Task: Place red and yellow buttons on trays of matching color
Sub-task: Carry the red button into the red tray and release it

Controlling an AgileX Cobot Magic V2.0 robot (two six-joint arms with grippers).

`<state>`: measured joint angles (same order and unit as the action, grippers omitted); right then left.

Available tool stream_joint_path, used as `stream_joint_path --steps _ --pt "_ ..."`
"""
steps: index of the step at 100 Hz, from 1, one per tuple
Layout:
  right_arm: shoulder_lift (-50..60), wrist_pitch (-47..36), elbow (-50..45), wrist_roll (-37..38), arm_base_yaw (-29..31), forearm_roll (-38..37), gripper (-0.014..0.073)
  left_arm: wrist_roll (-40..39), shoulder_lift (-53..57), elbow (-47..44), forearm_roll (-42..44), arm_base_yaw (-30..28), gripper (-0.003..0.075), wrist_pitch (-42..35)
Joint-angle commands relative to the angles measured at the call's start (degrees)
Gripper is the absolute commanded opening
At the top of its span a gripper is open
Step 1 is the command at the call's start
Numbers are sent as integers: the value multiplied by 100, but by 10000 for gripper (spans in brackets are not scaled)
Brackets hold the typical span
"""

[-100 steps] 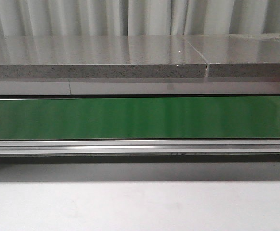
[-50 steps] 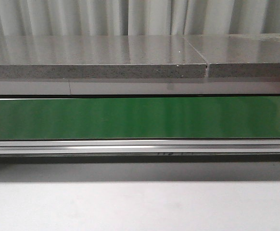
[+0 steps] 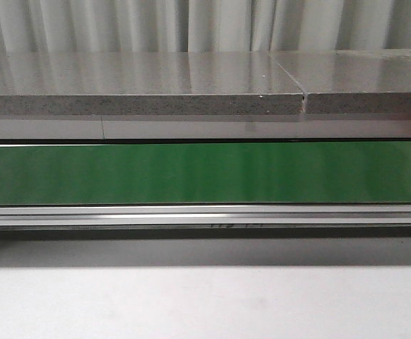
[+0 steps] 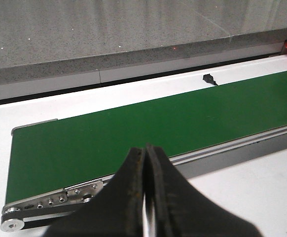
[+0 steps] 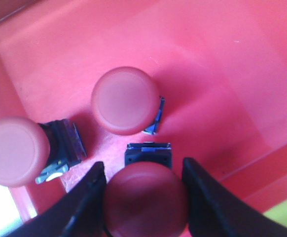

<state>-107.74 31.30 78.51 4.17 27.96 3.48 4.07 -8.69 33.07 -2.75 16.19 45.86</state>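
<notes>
My left gripper (image 4: 146, 197) hangs high over the near rail of the green conveyor belt (image 4: 148, 128), its two black fingers (image 4: 128, 192) pressed flat together with nothing between them, pointing across the belt toward the grey stone slab (image 4: 99, 29) beyond; the belt's roller end (image 4: 13, 223) sits at one side of that view, a small black scrap (image 4: 210, 78) lies on the white strip just past the belt's far edge, and a sliver of red shows at the corner; in the front view neither of my arms appears, only the green belt (image 3: 205, 173), its aluminium rail (image 3: 205, 214), the slab (image 3: 142, 85) and the white table (image 3: 205, 304) in the foreground; my right gripper (image 5: 144, 200) is down inside the red tray (image 5: 222, 69), fingers spread to either side of a red button (image 5: 146, 202) whose domed cap fills the gap between them, though I cannot tell whether the pads are pressing it or merely flanking it; its black base (image 5: 148, 154) juts out ahead on the tray floor; a second red button (image 5: 125, 100) stands just beyond it, and a third red button (image 5: 16, 151) lies tipped on its side near the tray's wall, its black body showing.
</notes>
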Motion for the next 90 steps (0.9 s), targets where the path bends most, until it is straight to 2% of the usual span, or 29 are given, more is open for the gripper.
stream_joint_path --steps 1,23,29,39,51,61,90 --pt "259 -375 187 9 33 27 31 -66 -71 145 -81 40 -21 -464" --pt "166 -374 187 9 33 27 33 -66 -71 145 -81 40 -21 -464" --pt "166 -349 187 9 33 27 56 -66 -71 145 -81 40 -21 -464" --pt "166 -355 187 9 33 27 174 -66 -71 145 -81 40 -21 -464" --pt "166 -367 187 9 33 33 407 -66 -71 145 -81 40 -21 -464" --pt "166 -367 187 9 33 74 521 -66 -71 145 -81 40 -21 -464" --pt "305 -262 187 9 33 74 543 -66 -71 145 -81 40 -21 -464"
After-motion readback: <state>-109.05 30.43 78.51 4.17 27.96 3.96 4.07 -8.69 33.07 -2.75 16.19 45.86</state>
